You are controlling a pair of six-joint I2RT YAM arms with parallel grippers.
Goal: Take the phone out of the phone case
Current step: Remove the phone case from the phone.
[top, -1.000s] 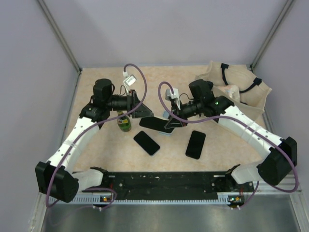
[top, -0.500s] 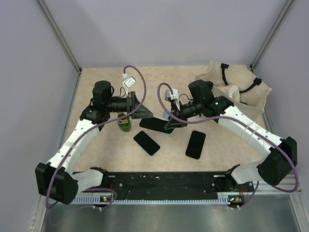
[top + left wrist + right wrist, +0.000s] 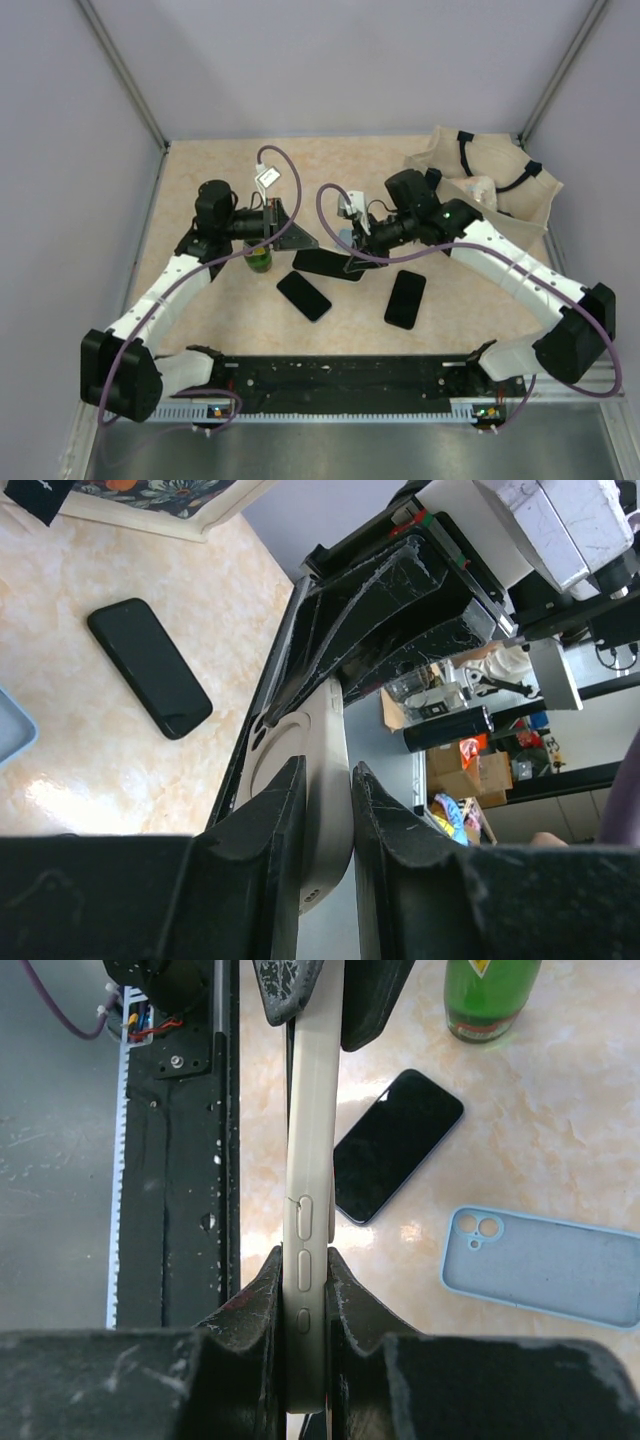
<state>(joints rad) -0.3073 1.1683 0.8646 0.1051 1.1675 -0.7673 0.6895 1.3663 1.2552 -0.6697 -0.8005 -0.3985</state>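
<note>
The phone (image 3: 325,263), inside its phone case (image 3: 312,1160), is held above the bench (image 3: 560,1140), right end effector (image 3: 303,1265) pinching one end and left end effector (image 3: 326,775) the other, likely bracing it for peeling.

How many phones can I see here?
3. Left black phone and right black phone lie flat; the cased phone is gripped by the left pincer and right pincer.

right pincer (image 3: 303,1265) gripping phone case (image 3: 312,1140), seemingly edge-on
</note>
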